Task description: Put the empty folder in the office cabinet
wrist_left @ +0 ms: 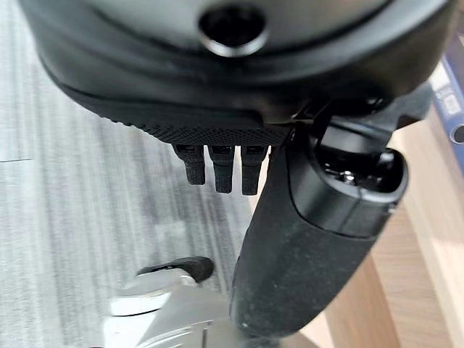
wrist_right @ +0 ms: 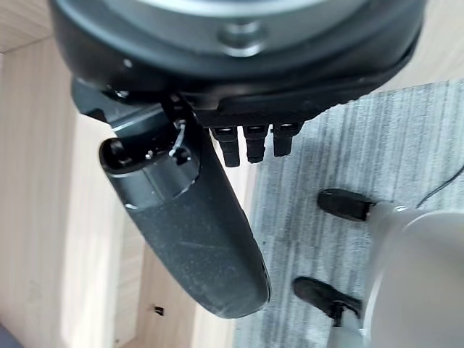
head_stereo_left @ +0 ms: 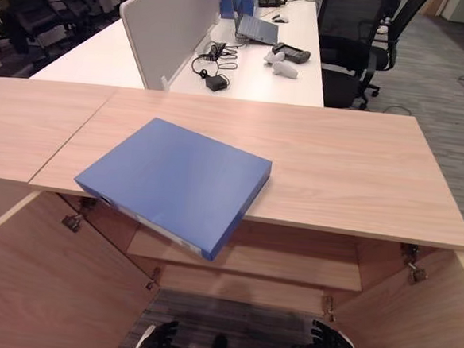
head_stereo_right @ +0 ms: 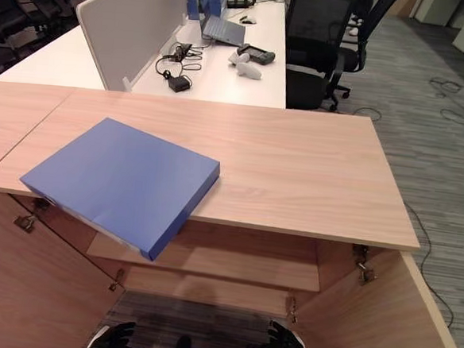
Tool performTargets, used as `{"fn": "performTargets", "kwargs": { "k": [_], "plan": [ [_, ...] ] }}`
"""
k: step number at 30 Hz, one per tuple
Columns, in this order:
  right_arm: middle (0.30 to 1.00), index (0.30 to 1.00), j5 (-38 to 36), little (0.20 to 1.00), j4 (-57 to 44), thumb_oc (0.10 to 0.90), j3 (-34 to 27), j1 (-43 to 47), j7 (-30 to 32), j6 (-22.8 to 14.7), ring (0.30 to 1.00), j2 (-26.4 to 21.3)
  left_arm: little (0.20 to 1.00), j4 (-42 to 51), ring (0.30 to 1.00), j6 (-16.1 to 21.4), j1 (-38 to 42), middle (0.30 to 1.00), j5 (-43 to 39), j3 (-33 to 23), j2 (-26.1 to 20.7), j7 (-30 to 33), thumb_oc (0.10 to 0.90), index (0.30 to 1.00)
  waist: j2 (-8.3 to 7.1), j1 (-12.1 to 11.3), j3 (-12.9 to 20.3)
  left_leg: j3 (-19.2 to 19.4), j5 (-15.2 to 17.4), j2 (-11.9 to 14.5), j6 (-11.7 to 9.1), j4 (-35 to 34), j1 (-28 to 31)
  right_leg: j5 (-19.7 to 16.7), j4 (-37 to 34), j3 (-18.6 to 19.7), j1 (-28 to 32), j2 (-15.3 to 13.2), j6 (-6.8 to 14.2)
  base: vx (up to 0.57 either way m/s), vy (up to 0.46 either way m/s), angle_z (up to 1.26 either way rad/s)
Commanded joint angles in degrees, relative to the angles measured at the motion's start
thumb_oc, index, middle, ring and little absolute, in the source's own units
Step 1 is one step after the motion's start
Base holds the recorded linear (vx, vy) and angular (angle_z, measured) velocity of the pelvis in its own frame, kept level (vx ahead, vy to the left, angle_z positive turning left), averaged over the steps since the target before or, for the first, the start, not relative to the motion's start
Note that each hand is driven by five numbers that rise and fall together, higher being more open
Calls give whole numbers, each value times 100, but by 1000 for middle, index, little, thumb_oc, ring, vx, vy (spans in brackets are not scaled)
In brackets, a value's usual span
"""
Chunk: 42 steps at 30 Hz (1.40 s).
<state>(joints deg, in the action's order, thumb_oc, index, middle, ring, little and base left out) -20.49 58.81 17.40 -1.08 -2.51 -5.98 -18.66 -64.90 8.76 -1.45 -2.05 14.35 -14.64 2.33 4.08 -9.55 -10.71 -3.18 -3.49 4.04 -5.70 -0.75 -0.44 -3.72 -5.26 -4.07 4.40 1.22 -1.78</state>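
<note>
While the blue folder (head_stereo_left: 176, 182) lies flat on top of the cabinet (head_stereo_left: 359, 175), one corner juts past the front edge above the open interior, and nothing grips it. Both cabinet doors stand swung wide; a bare wooden shelf (head_stereo_left: 289, 266) sits directly beneath the overhanging corner.

The left robot hand (head_stereo_left: 156, 344) hangs low, below and in front of the folder, well above the floor. Its wrist view shows the fingers pointing straight out with the thumb apart: spread, holding nothing. The right robot hand (head_stereo_left: 328, 344) hangs equally low, below the folder and off to its right, likewise spread and empty.

Judgement: the step in hand is the reach and pickup; placement has not begun. To do it well, both hands should rise to the folder's overhanging edge, where a thumb can go under and fingers over without scraping the top. A grasp on each side would keep the folder level. It should then be drawn forward clear of the top, lowered and slid flat onto the shelf, keeping clear of the open doors.

Risk: a one-sided pull could tip the folder off the edge.
</note>
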Motion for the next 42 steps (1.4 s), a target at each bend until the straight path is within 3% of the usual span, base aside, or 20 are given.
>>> {"fn": "performTargets", "kwargs": {
  "k": [1, 4, 5, 6, 7, 11, 25, 30, 33, 34, 35, 38, 42],
  "plan": [
    [900, 900, -109, 900, -390, 800, -104, 338, 14, -262, 900, -99, 900, 67, 900, 190, 330, 900, -146, 210, -133, 53, 800, 900, -441, 35, -178, 320, -231, 304, -281, 737, -631, 997, 107, 61, 833, -631, 707, -170, -7, 29],
    [900, 900, -145, 900, -322, 800, -136, 307, -45, -254, 900, -107, 900, -21, 900, 179, 252, 900, -77, 222, -132, 9, 800, 900, -479, 156, -38, 180, 37, 423, -289, 918, -154, 924, 231, -27, 585, -711, 726, -114, 40, 41],
    [900, 900, -177, 900, -295, 800, -148, 313, -69, -249, 900, -110, 900, -73, 900, 173, 216, 900, -34, 223, -139, 2, 800, 900, -459, 286, 74, 170, 66, 669, -346, 891, 231, 912, 307, -128, 428, -728, 753, -94, 83, 25],
    [900, 900, -178, 900, -296, 800, -145, 310, -69, -250, 900, -112, 900, -72, 900, 173, 211, 900, -34, 223, -137, 3, 800, 900, -449, 286, 66, 172, 75, 681, -351, 883, 254, 923, 314, -127, 443, -718, 749, -30, 178, 30],
    [900, 900, -244, 900, -338, 800, -217, 198, -110, -234, 900, -102, 900, -143, 900, 146, 134, 900, 56, 201, -139, -20, 800, 900, -337, 476, 273, 548, 223, 833, -327, 311, 652, 901, 273, -237, 418, -665, 814, 28, 107, 33],
    [900, 900, -313, 900, -287, 800, -293, 112, -105, -231, 900, -23, 900, -222, 900, 143, 139, 900, 117, 155, -164, -26, 800, 900, -325, 492, 383, 727, 267, 760, -344, -74, 799, 836, 180, -248, 496, -701, 878, 44, 85, 31],
    [900, 900, -381, 900, -137, 800, -392, 51, -43, -181, 900, 245, 900, 367, 900, 282, 267, 900, 208, 205, -394, 178, 800, 900, -519, 373, 485, 616, 415, 344, -98, -386, 862, 644, 178, -263, 508, -1071, 1121, 11, 99, 4],
    [900, 900, -358, 900, -235, 800, -489, -16, 111, -291, 900, 308, 900, 1871, 900, 458, 183, 900, 754, 118, -795, 738, 800, 900, -609, 213, 512, 477, 392, 255, -30, -388, 782, 584, 231, -312, 436, -1128, 1167, -38, 39, 10],
    [900, 900, -267, 900, -459, 800, -539, -153, 258, -421, 900, 404, 900, 3093, 900, 555, -335, 900, 1040, -268, -904, 1076, 800, 900, -705, 28, 515, 374, 407, 210, 5, -387, 734, 561, 215, -370, 442, -1167, 1215, -37, -3, 16],
    [900, 900, -235, 900, -478, 800, -569, -193, 265, -411, 900, 405, 900, 3515, 900, 592, -532, 900, 937, -445, -892, 1044, 800, 900, -723, -18, 523, 352, 409, 200, 14, -389, 731, 559, 204, -379, 451, -1172, 1219, -24, 0, 6],
    [900, 900, -221, 900, -488, 800, -616, -299, 243, -358, 900, 412, 900, 4274, 900, 633, -895, 900, 109, -877, -620, 904, 800, 900, -736, -106, 524, 300, 402, 192, 31, -387, 713, 555, 194, -412, 468, -1182, 1206, 0, 0, 0],
    [900, 900, -197, 900, -548, 800, -651, -331, 221, -270, 900, 382, 900, 5045, 900, 699, -1153, 900, -615, -1238, -433, 754, 800, 900, -736, -160, 519, 251, 403, 183, 39, -389, 699, 525, 161, -460, 491, -1189, 1203, -16, -2, 8],
    [900, 900, -90, 900, -357, 800, -663, -290, 141, -222, 900, 430, 900, 6574, 900, 851, -1405, 900, -67, -1774, -816, 764, 800, 900, -747, -354, 519, 254, 402, 187, 32, -424, 706, 491, 60, -524, 512, -1189, 1216, -28, -14, 12]
  ]
}}
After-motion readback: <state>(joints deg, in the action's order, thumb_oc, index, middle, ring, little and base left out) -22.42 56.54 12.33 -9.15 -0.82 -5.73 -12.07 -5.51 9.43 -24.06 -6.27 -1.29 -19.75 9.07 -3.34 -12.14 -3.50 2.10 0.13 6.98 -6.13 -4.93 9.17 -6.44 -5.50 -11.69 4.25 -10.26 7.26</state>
